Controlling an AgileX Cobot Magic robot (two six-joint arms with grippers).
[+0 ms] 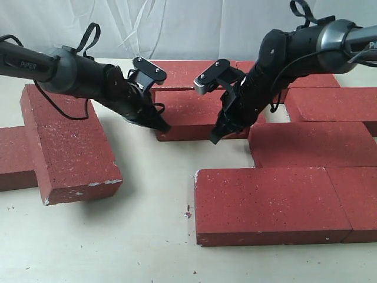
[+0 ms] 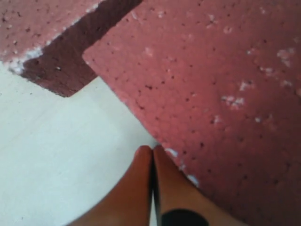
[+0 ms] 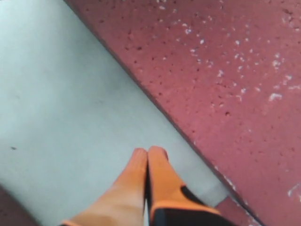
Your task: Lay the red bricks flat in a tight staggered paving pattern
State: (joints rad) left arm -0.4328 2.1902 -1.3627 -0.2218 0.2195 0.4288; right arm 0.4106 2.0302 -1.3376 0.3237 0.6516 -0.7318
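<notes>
Bright diffuse light, soft shadows beside red bricks (image 1: pixel 271 203); ext sharp, 2 wrist views blurry.

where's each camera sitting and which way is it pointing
Exterior: raised, off the arms, facing the bricks; both arms show.
Left wrist: on the arm, down onto a brick corner; left gripper, shut.
Right wrist: on the arm, down onto a brick edge; right gripper, shut.
Exterior and left wrist share the middle brick.

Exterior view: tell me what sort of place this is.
Probably an indoor robot test bench, not a paving site: red bricks lie on a pale tabletop, a white curtain hangs behind, and the left arm and right arm reach over them.
</notes>
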